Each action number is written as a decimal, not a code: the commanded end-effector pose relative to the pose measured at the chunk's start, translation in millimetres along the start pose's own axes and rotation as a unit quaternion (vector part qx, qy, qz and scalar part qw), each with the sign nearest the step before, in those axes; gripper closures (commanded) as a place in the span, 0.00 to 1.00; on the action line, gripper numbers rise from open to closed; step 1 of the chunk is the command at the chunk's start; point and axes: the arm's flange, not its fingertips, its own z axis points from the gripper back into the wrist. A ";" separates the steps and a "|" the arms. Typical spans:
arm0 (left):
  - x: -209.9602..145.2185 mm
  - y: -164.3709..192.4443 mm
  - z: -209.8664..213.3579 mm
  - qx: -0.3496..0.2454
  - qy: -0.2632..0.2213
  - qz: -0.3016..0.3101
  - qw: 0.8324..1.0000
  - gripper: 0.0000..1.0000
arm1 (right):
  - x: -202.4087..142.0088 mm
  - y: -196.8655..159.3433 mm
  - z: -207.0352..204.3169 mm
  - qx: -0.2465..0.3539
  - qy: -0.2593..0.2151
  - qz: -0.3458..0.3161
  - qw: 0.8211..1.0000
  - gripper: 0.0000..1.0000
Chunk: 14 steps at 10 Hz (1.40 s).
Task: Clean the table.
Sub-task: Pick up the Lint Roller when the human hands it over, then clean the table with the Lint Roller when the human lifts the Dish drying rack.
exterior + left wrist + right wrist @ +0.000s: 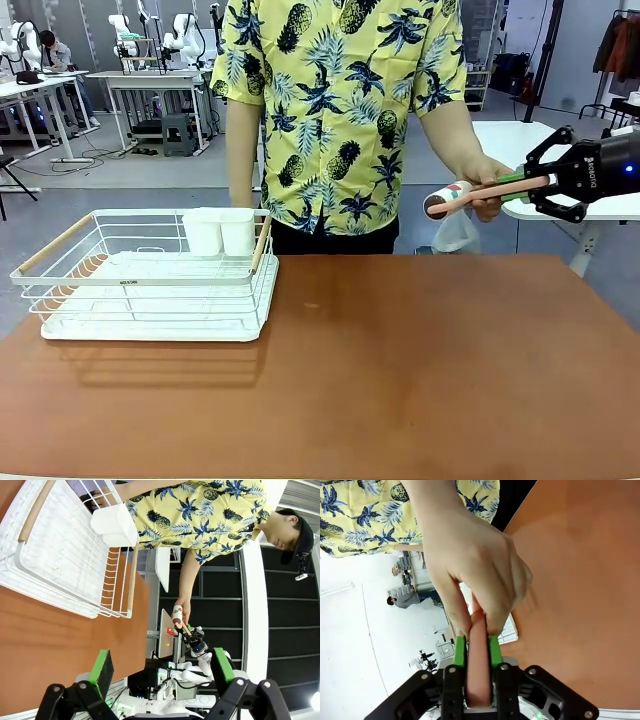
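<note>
1. Two grips meet on one tool (447,198) at the far right of the scene, up in the air past the table's far edge. It has a peach-coloured handle and a white, drum-shaped head with red and green print.
2. The right gripper (520,184) comes in from the right with its jaws drawn in tight on the near end of the handle. In its wrist view, the green pads (459,649) press the handle from both sides.
3. The person's hand (482,172) pinches the same handle just ahead of the pads, with the fingers wrapped over it. The tool's head sticks out to the left of the hand.
4. The person stands at the far side of the table in a yellow shirt printed with pineapples and palm leaves.
5. The table (400,370), with its reddish-brown top, spans the whole near part of the scene. Its right and near stretches are bare.
6. On the table's far left sits a white wire dish rack (150,285) with wooden handles. A white cup holder (220,232) hangs on its far right corner.
7. The left gripper (162,667) hangs above the table near the rack, its jaws spread wide with nothing between them.
</note>
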 end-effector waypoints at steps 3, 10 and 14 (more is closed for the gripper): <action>-1.4 0.0 3.0 -0.004 0.004 -0.004 1.000 0.00 | -8.8 -7.1 1.4 0.003 0.003 -0.001 1.000 1.00; -1.4 0.0 3.0 -0.004 0.004 -0.004 1.000 0.00 | 0.3 -0.5 0.0 0.000 0.000 -0.001 1.000 1.00; -1.4 0.0 3.0 -0.004 0.004 -0.004 1.000 0.00 | 0.3 -0.5 0.0 0.000 0.000 -0.001 1.000 1.00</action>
